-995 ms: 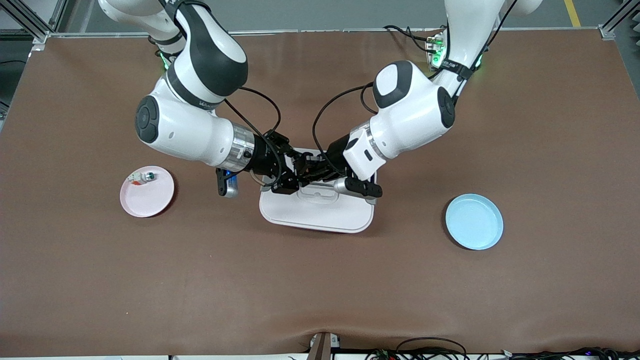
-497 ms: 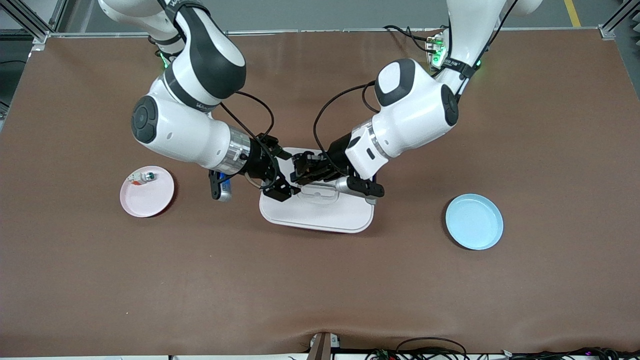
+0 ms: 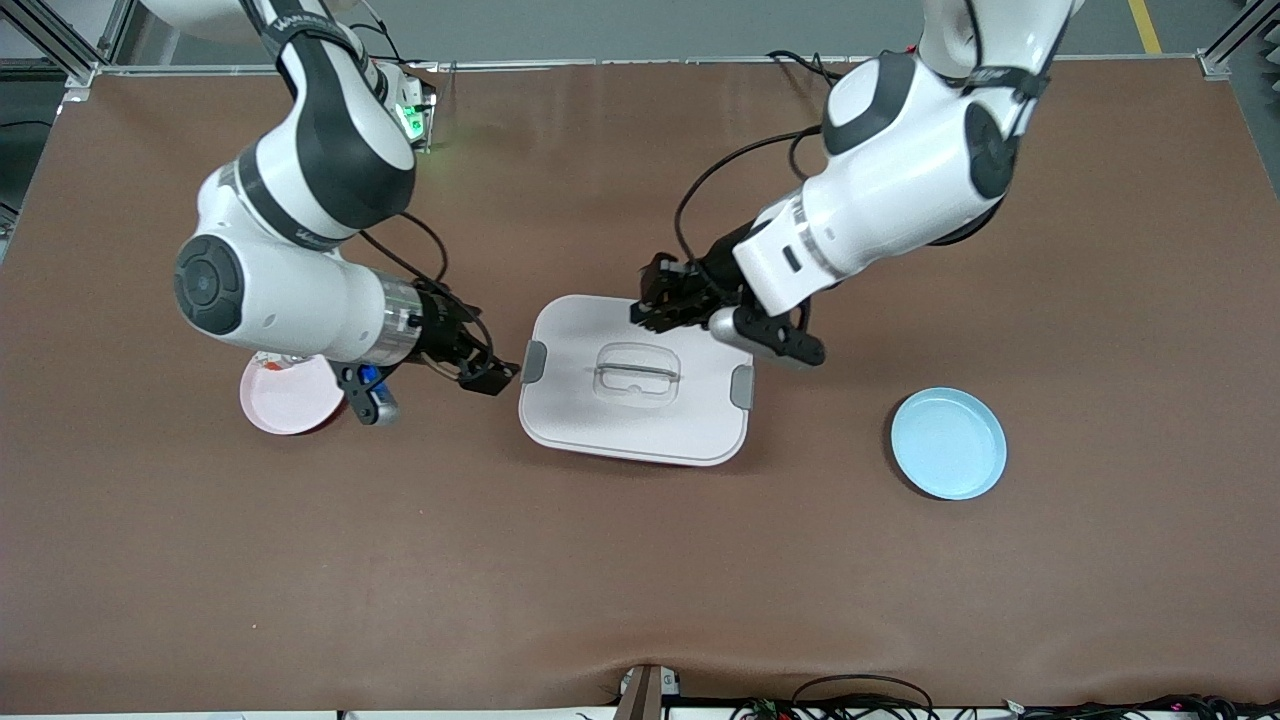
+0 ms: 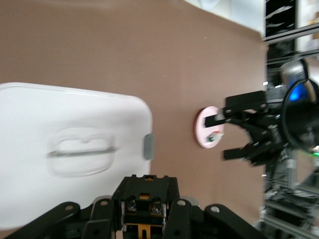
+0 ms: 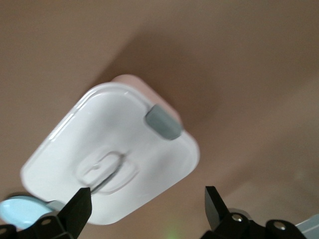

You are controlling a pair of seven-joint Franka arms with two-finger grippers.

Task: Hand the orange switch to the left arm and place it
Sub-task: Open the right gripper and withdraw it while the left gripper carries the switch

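Note:
The orange switch (image 4: 148, 185), a tiny black body with orange markings, sits clamped in my left gripper (image 4: 147, 205). In the front view that gripper (image 3: 648, 302) hangs over the edge of the white lidded box (image 3: 600, 420) that lies farther from the camera; the switch itself is too small to make out there. My right gripper (image 3: 492, 376) is open and empty, high over the table beside the box's grey latch (image 3: 533, 362). Its spread fingers show in the right wrist view (image 5: 148, 205), and the left wrist view shows it open (image 4: 234, 130).
A pink plate (image 3: 285, 405) lies at the right arm's end, partly under that arm. It carries a small white piece with a green tip (image 4: 214, 135). A light blue plate (image 3: 948, 443) lies toward the left arm's end. Brown table mat all around.
The two grippers were together over the box lid. They have drawn apart: the right one, now open, moved off the box toward the pink plate, and the left one pulled back with the switch.

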